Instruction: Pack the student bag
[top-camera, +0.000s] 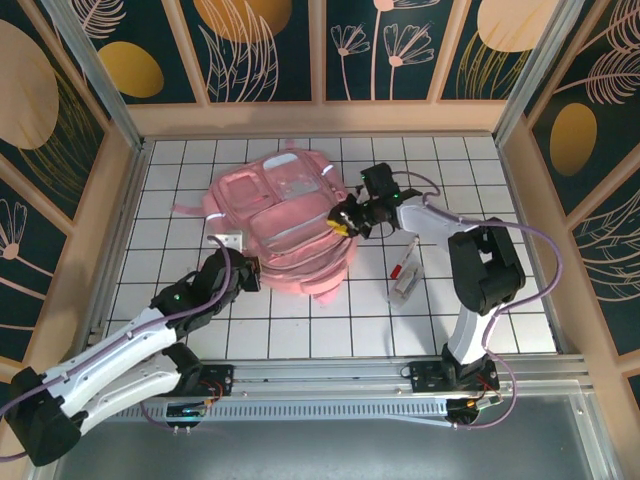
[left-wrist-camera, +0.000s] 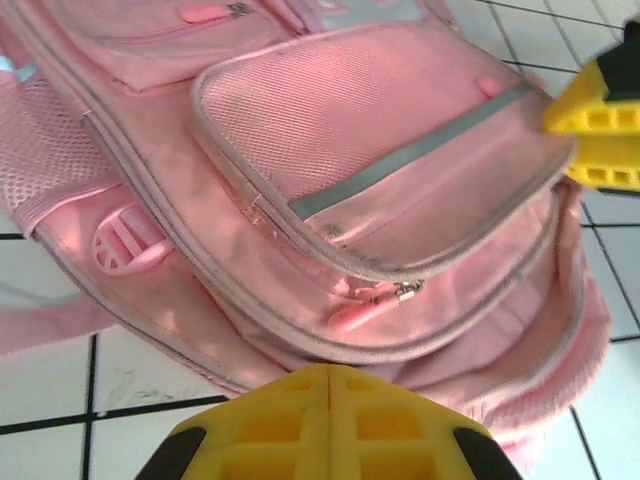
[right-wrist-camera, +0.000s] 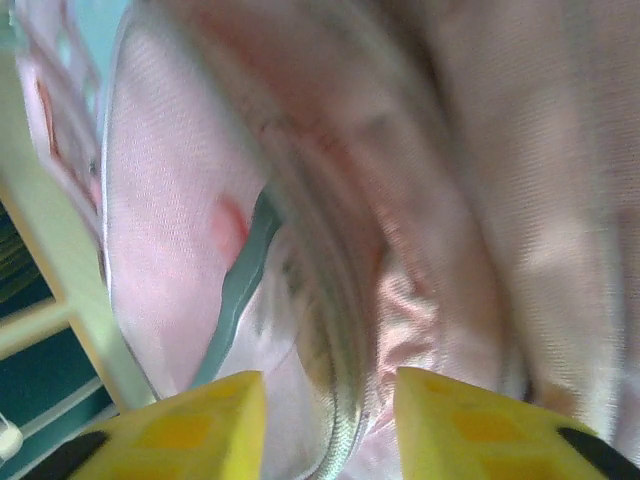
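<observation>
the student bag lies flat on the white tiled bench, towards the back and a little left of centre, front pockets facing up and its lower end towards the arms.

the left gripper sits at the bag's near left edge. in the left wrist view its jaws are closed, the two yellow fingers meeting along a thin seam with nothing between them. beyond them is the bag: a mesh front pocket crossed by a grey reflective strip, a pink zip pull just below that pocket's rim, and a round pink buckle on the left side. at the right edge of this view the right gripper's yellow fingers touch the pocket's corner.

the right gripper is at the bag's right edge, its arm bent back across the bench. in the right wrist view its jaws stand apart, and the grey zipped rim of the bag runs down into the gap between them; i cannot tell whether the fingers press on it.

well to the right of the bag, apart from both grippers, a red and white pen and a clear case lie on the tiles.
</observation>
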